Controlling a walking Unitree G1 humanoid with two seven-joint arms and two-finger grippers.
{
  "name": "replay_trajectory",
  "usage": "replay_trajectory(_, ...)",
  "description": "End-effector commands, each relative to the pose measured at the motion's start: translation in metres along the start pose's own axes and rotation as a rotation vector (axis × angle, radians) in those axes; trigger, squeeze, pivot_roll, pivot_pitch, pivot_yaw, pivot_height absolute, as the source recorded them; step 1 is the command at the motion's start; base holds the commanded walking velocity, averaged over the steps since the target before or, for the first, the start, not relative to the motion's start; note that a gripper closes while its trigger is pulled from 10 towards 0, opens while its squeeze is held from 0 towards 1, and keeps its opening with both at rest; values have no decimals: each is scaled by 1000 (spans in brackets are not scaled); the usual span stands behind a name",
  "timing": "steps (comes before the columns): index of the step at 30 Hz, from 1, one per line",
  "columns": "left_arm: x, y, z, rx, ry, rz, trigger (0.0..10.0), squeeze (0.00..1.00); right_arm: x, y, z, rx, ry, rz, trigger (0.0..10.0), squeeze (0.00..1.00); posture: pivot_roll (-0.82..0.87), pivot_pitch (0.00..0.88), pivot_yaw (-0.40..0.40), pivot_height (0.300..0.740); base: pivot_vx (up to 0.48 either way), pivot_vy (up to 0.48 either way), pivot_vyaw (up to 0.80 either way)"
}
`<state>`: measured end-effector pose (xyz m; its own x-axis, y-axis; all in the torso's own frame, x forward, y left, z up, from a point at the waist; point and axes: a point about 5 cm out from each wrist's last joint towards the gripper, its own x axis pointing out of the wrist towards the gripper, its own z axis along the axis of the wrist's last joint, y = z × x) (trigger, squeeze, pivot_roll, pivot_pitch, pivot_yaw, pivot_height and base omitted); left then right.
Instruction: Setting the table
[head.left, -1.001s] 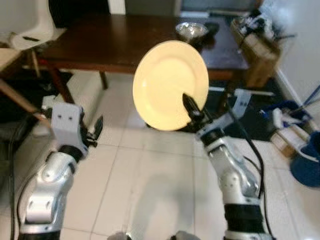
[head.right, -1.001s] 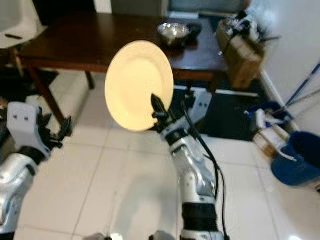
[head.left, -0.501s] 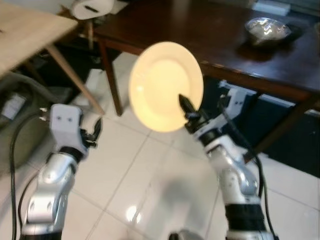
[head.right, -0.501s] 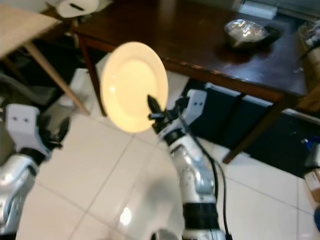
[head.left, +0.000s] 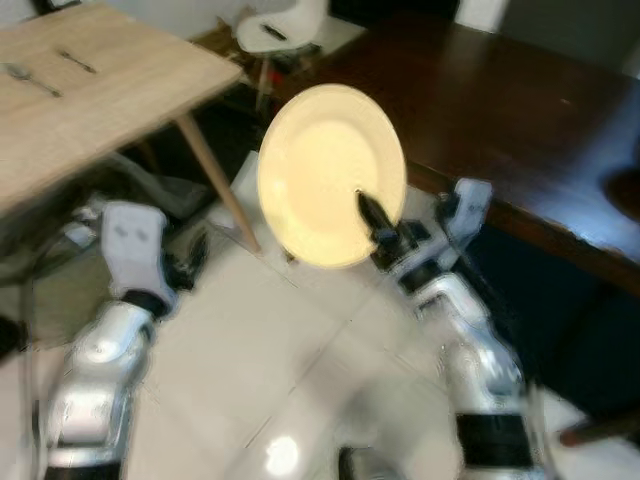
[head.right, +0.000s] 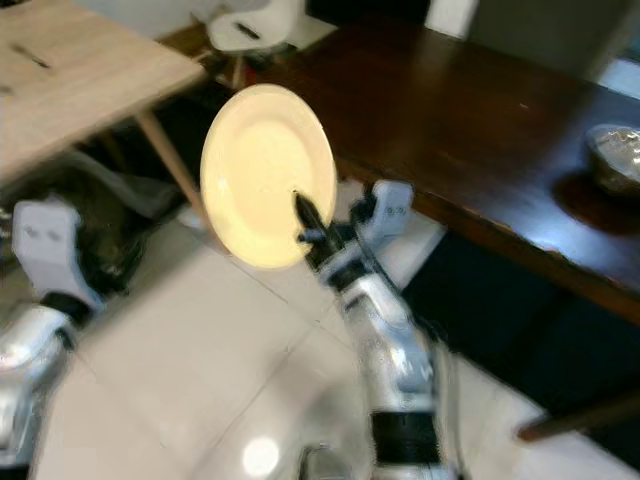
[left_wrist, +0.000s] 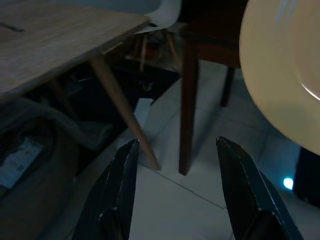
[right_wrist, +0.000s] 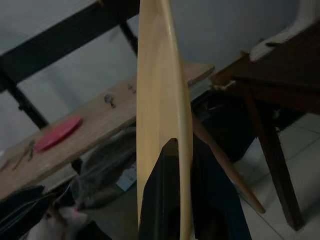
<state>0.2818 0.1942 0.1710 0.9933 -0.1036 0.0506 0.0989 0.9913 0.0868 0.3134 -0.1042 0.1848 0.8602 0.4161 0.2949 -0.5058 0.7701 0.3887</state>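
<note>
the view has swung left, bringing the light wooden table (head.left: 90, 100) in. the right gripper (head.left: 372, 215) stays clamped on the round cream plate (head.left: 325, 170), upright above the floor. left gripper (left_wrist: 175, 187) fingers apart.

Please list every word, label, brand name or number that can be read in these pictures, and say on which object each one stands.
No text can be read in these pictures.
The cream plate held by the right gripper is plain, with no print.
The light wooden table and the dark wooden table carry no labels.
The left gripper shows no marking.
</note>
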Motion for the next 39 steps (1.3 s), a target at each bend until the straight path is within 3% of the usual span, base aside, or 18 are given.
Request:
replay_trajectory(1, -3, 3, -4, 13, 18, 13, 10000, 0, 2, 7, -1, 10, -5, 32, 10000, 0, -12, 45, 14, 740, 480, 0, 763)
replay_trajectory(7, -3, 3, -3, 17, 14, 15, 10000, 0, 3, 7, 2, -16, -11, 47, 10000, 0, -7, 41, 14, 740, 480, 0, 763)
replay_trajectory(10, -3, 3, -1, 36, 1, 17, 10000, 0, 6, 5, 16, -45, -47, 77, 10000, 0, -3, 40, 15, 740, 480, 0, 763)
replay_trajectory(15, 0, 0, 6, 81, -34, -5, 10000, 0, 13, 1, 56, 37, -185, 107, 10000, 0, 0, 41, 16, 740, 480, 0, 763)
replay_trajectory(18, 2, -2, 10, 93, -48, -17, 10000, 0, 17, -6, 66, 93, -234, 80, 10000, 0, 0, 42, 18, 740, 480, 0, 758)
replay_trajectory(22, 3, -3, 11, 101, -55, -24, 10000, 0, 18, -11, 70, 137, -261, 55, 10000, 0, 0, 42, 18, 740, 480, 0, 756)
replay_trajectory(23, 4, -5, 13, 108, -61, -30, 10000, 0, 20, -19, 78, 209, -309, 12, 10000, 0, 3, 43, 19, 740, 480, 0, 750)
replay_trajectory(25, 5, -5, 13, 110, -64, -31, 10000, 0, 20, -25, 82, 253, -342, -21, 10000, 0, 4, 43, 21, 740, 480, 0, 750)
replay_trajectory(32, 5, -4, 13, 115, -64, -32, 10000, 0, 19, -36, 85, 278, -363, -88, 10000, 0, 5, 44, 22, 740, 480, 0, 737)
replay_trajectory(39, 5, -1, 13, 122, -62, -32, 10000, 0, 10, -62, 87, 378, -415, -243, 10000, 0, 6, 43, 27, 740, 480, 0, 0)
